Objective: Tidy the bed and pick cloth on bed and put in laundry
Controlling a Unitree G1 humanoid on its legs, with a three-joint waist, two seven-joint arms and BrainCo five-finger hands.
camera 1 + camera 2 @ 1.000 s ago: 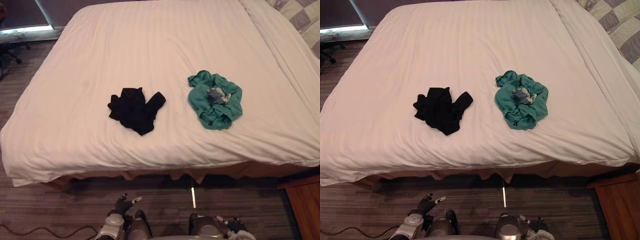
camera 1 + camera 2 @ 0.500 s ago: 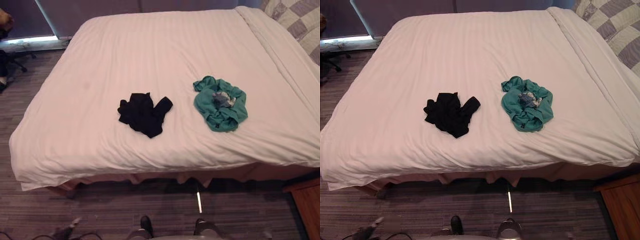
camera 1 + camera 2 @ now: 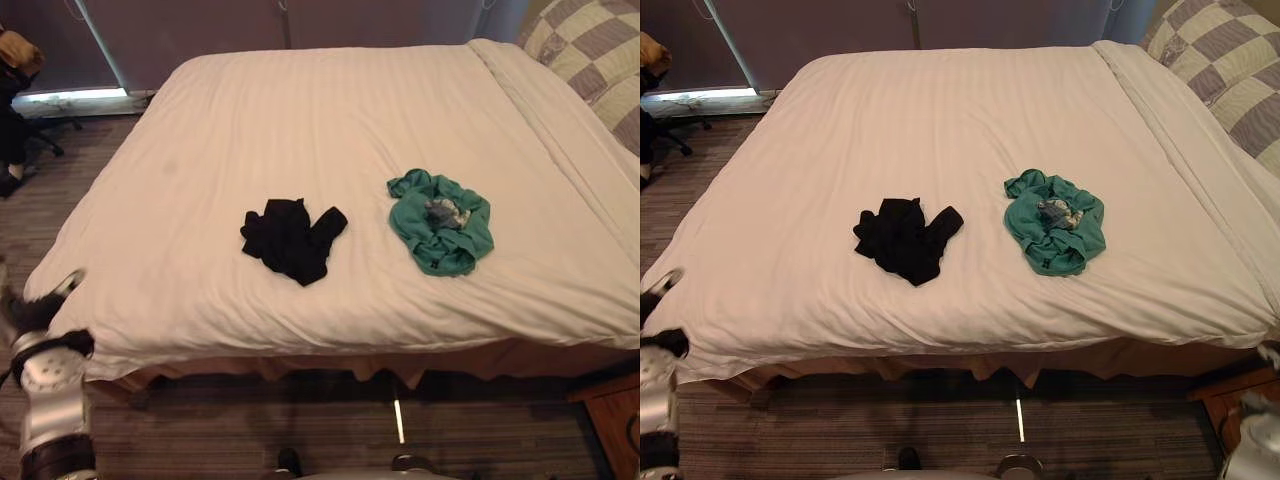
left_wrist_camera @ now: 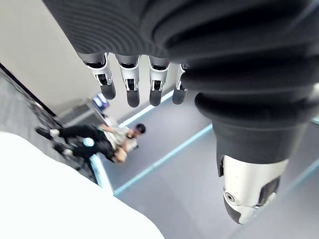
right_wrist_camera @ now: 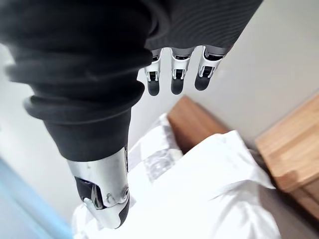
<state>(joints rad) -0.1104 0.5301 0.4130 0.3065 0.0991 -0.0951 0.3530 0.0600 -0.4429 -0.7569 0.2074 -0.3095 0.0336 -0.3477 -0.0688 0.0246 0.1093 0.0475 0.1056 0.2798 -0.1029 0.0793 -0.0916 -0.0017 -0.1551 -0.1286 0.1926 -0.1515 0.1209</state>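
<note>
Grey-brown striped carpet (image 3: 200,430) lies nearest, along the foot of the bed. The left hand (image 3: 30,312) is at 8 o'clock in the head view, raised beside the bed's near left corner and not touching any cloth. Its dark ribbed cover is toward the camera. In its wrist view the silver fingers (image 4: 130,79) hang straight in a row with the thumb (image 4: 246,191) well apart, so the hand is spread and holds nothing. The right hand (image 5: 174,74) is the same in its own wrist view: fingers straight, thumb (image 5: 102,191) off to one side, nothing held. At 5 o'clock is the corner of a brown wooden nightstand (image 3: 610,420).

The bed (image 3: 300,120) carries a pale, faintly striped duvet, mostly smooth, with soft folds at the near edge. A tan scalloped skirt (image 3: 330,365) shows beneath it.

Both task cloths lie on the duvet. The black cloth (image 3: 292,238) is near the middle, crumpled and matte with a ragged outline. The teal cloth (image 3: 440,225) is at its 3 o'clock, well apart, bunched into a rough ring. A small grey patterned piece (image 3: 447,212) sits on top of the teal cloth.

At 1 o'clock, farther off, is a pillow (image 3: 590,45) checked in grey and cream. At 10 o'clock, far past the bed, a person (image 4: 107,139) sits on a wheeled chair.
</note>
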